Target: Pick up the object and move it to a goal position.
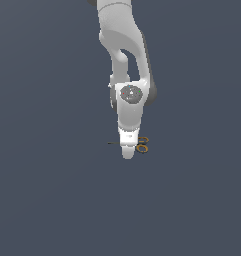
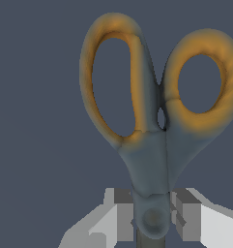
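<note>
Grasp step: white parallel-jaw gripper (image 2: 152, 220) straddles small orange-handled scissors (image 2: 154, 121) at the pivot.
Finger pads appear touching; grip unconfirmed. Next: lift.

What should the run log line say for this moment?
phase: grasping | gripper: fingers either side of pivot, contact unclear | object: small orange-handled scissors | lift: cannot tell

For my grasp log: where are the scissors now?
In the exterior view, the scissors lie mid-frame behind the gripper, handles toward that view's right; the wrist view shows the fingers flanking the pivot.
</note>
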`<state>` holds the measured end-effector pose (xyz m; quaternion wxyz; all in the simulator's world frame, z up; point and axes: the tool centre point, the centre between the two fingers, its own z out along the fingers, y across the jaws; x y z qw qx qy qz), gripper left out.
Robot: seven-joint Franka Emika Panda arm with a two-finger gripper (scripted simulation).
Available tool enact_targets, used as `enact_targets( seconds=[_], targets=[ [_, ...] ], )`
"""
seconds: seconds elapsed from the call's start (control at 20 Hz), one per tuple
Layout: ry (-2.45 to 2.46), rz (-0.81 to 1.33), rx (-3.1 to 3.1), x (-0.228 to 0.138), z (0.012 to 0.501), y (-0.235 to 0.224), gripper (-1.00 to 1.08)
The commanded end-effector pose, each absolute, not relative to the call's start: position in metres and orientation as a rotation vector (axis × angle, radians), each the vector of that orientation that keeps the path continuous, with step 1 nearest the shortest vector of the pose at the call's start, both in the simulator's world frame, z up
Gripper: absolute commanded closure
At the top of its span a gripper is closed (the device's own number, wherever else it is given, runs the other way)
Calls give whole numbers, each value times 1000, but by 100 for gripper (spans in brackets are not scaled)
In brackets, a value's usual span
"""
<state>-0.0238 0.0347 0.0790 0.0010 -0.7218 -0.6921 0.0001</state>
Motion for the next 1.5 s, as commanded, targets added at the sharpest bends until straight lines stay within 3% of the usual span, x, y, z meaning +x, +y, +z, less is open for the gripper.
enact_targets(
  seconds=[0.0, 0.75, 1.45],
  targets=[
    [-2173, -1, -2267, -15, 101, 19, 108],
    [-2169, -3, -2269, 38, 228, -75, 108],
    [-2168, 0, -2273, 57, 264, -103, 108]
  ],
)
